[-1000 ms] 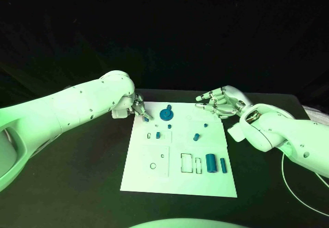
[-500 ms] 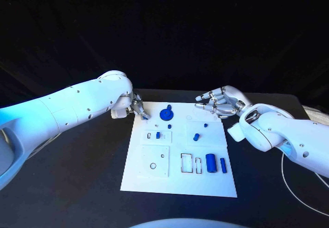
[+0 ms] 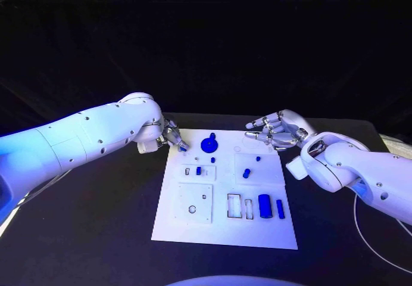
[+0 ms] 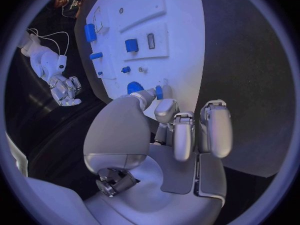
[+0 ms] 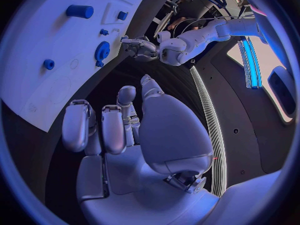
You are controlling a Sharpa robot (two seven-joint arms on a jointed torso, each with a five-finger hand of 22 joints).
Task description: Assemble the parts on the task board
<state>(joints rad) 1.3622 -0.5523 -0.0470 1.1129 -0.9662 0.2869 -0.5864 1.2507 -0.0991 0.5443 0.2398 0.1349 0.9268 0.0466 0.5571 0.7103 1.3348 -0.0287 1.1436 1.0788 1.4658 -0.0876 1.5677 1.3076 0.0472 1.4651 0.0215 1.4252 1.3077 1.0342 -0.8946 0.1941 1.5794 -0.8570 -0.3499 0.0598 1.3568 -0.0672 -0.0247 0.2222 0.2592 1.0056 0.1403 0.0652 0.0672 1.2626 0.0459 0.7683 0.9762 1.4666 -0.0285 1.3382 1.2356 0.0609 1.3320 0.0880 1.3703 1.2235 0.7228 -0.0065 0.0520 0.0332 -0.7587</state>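
Smooth white arms, small dark screws, silver jointed fingers (image 3: 268, 132)

Black table (image 3: 103, 238) spans the lower half of the head view, its matte top running out to the 9 and 3 o'clock edges. A thin white cable (image 3: 355, 205) loops on it at about 4 o'clock, near the right edge. Dark backdrop (image 3: 206, 53) stands behind the table's far edge, at 12 o'clock.
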